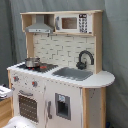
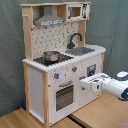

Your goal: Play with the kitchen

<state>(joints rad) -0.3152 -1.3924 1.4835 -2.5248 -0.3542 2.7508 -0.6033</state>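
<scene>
The kitchen (image 1: 60, 65) (image 2: 55, 60) is a tall white and light-wood toy unit with a tile-patterned back. It has a grey hood (image 1: 39, 26), a microwave (image 1: 74, 23), a black faucet (image 1: 85, 59) over a grey sink (image 1: 74, 73), and a stove (image 1: 36, 66) carrying a small metal pot (image 1: 32, 62) (image 2: 50, 56). Grey knobs (image 2: 56, 76) with red marks sit above the oven door (image 2: 64, 96). In the second exterior view my gripper (image 2: 83, 85) comes in from the right at knob height, just in front of the lower cabinet beside the oven. I cannot see it touching the kitchen.
A grey curtain hangs behind the kitchen in both exterior views. The kitchen stands on a wooden table (image 2: 100, 112). My white arm (image 2: 117, 86) reaches in from the second exterior view's right. A white shape (image 1: 17, 122) lies at the first exterior view's bottom left.
</scene>
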